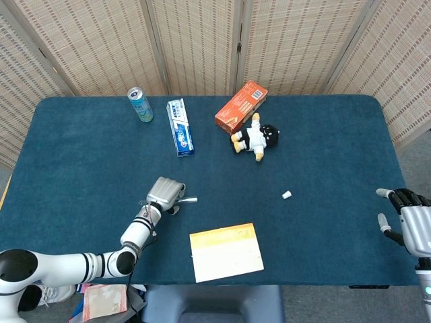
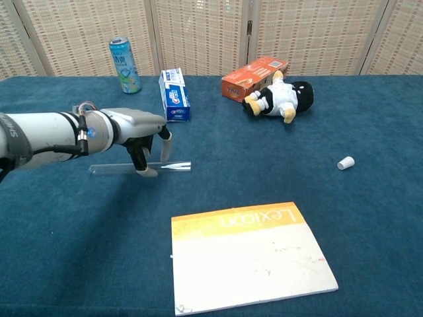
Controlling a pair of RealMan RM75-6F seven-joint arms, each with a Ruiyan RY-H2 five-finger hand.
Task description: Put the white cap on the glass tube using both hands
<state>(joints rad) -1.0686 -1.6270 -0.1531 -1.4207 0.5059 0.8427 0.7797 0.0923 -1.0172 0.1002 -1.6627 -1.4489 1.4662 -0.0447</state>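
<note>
The clear glass tube lies flat on the blue table, running left to right; in the head view only its right end shows. My left hand hovers right over its middle, fingers pointing down and spread. One fingertip touches down at the tube while the thumb is down at its near side. From above, that left hand covers most of the tube. The small white cap rests alone far to the right, also in the chest view as the cap. My right hand waits off the table's right edge, fingers apart, holding nothing.
An orange-and-white book lies near the front edge. Along the back stand a drink can, a toothpaste box, an orange carton and a plush doll. Folding screens close off the rear.
</note>
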